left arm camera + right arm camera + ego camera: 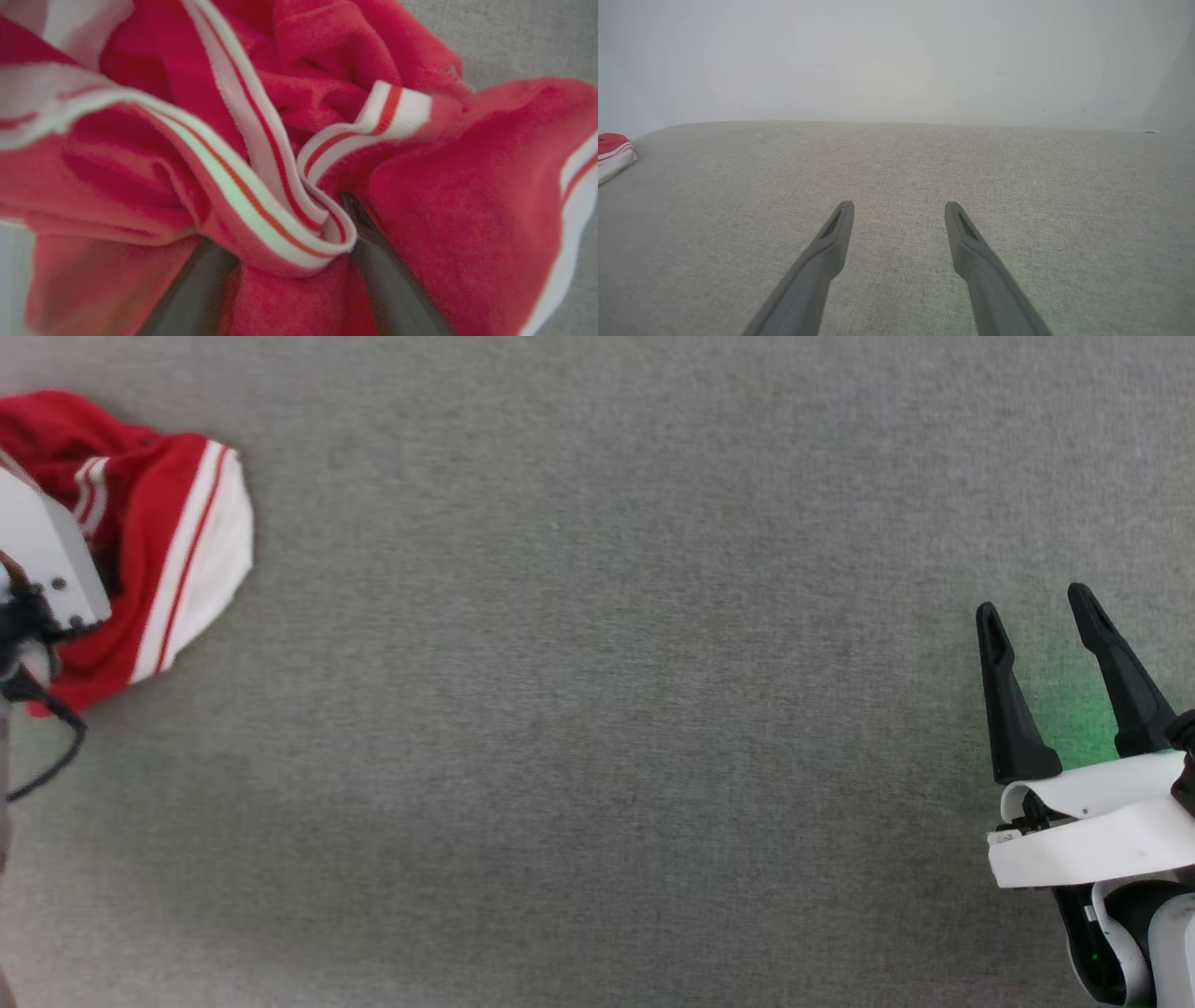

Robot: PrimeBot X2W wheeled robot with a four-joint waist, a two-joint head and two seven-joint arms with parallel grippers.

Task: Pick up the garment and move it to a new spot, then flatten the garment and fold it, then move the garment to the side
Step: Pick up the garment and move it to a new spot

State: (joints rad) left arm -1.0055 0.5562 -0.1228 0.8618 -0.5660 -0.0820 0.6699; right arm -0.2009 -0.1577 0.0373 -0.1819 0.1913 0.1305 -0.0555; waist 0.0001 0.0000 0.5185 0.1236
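Comparing views first. In the head view the garment is seen as a crumpled heap at the far left of the grey surface. Its left part is cut by the frame edge and partly covered by the left arm's pale housing. A white sleeve with red stripes is turned toward the middle of the surface.

What the housing hides is given by the left wrist view. The left gripper is pushed into the garment with its jaws released and spread wide. A loop of striped trim is draped between the two dark fingers, and red cloth is bunched over both. No pinch on the cloth is seen.

The right gripper is recorded at the lower right of the head view, jaws released, a green glow on the surface beside it. In its own wrist view the right gripper is held above the surface, and the garment is reduced to a small red-and-white patch at the left frame edge.

Edges and room: the surface's far edge is shown by the right wrist view alone, rounded at its left corner, against a pale wall. The garment and the right gripper are set well apart by a broad stretch of surface.
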